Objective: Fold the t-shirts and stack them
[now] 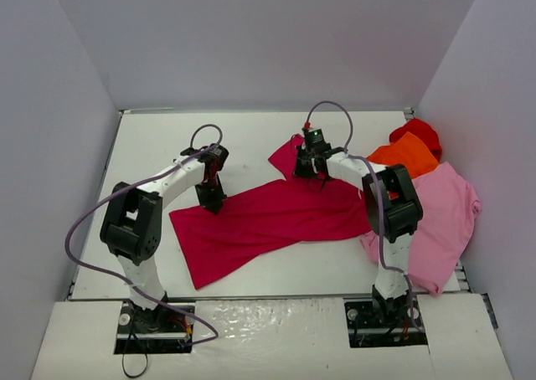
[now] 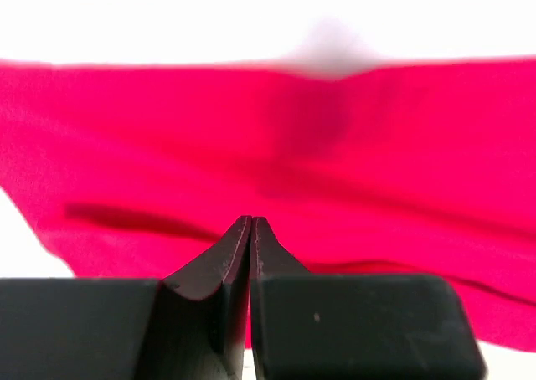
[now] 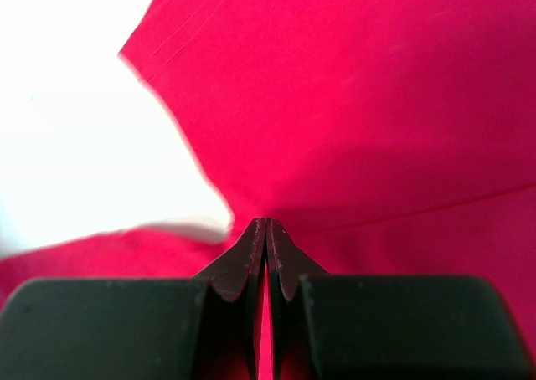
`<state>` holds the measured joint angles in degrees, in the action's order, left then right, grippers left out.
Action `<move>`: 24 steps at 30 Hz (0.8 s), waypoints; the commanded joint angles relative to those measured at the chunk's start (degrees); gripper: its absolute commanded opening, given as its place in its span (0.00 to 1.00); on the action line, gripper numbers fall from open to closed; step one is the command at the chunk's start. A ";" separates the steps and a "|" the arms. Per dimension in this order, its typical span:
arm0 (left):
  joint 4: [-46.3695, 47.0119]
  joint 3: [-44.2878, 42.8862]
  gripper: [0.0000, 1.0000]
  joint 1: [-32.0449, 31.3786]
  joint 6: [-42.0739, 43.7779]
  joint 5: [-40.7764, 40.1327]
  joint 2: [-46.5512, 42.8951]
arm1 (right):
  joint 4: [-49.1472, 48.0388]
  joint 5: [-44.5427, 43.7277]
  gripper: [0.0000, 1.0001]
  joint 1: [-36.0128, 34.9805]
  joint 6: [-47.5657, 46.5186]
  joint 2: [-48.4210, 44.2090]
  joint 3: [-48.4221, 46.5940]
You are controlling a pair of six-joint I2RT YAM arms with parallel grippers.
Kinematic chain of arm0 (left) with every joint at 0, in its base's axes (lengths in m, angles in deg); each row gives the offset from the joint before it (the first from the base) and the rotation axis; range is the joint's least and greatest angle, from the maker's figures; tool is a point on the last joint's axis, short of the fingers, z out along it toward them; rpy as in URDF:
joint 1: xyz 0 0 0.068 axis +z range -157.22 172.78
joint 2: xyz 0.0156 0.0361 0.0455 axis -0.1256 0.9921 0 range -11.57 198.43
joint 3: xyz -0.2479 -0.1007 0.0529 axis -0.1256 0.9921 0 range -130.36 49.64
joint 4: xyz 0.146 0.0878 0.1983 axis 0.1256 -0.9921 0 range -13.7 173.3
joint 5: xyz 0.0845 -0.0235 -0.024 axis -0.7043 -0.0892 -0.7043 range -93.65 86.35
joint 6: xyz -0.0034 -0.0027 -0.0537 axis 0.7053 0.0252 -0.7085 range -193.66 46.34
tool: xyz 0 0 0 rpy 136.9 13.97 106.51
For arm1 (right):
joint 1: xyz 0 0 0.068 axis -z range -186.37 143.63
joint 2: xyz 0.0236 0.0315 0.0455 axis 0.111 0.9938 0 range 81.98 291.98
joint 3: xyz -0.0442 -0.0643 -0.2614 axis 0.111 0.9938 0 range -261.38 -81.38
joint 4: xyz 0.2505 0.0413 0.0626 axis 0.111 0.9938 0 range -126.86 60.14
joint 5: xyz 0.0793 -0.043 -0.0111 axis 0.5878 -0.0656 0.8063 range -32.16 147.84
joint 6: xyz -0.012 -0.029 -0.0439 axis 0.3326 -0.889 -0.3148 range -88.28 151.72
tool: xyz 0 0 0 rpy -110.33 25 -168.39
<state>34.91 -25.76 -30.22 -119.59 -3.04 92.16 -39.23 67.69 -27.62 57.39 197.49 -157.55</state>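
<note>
The crimson t-shirt (image 1: 276, 217) lies spread out and wrinkled across the middle of the table. My left gripper (image 1: 211, 202) is shut, its tips down at the shirt's upper left edge; in the left wrist view the shut gripper (image 2: 252, 218) points at the crimson cloth (image 2: 335, 171). My right gripper (image 1: 306, 172) is shut over the shirt's far sleeve; in the right wrist view the gripper (image 3: 267, 221) rests at a fold of the crimson cloth (image 3: 360, 104). I see no cloth lifted by either one. The orange shirt (image 1: 410, 156), bright red shirt (image 1: 419, 130) and light pink shirt (image 1: 444, 221) lie heaped at the right.
The white table (image 1: 243, 137) is boxed in by pale walls on the left, back and right. The heap of shirts fills the right side up to the wall. Purple cables loop above both arms.
</note>
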 commanded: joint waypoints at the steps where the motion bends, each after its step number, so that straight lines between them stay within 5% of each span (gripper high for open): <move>1: 0.89 -6.53 0.00 0.33 1.85 -1.27 3.67 | 1.79 2.55 0.00 -1.82 -0.41 -0.11 -3.15; 12: 3.34 -9.11 0.00 0.56 1.68 2.85 15.73 | 1.92 3.52 0.00 -2.66 -2.12 6.15 -4.70; 24: -7.35 -31.27 0.00 12.21 7.03 -3.56 23.89 | 1.75 0.01 0.00 -2.32 -8.55 20.51 -21.38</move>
<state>27.07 -51.21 -24.16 -115.27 1.60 114.65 -40.75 72.72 -30.10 53.66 212.88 -175.92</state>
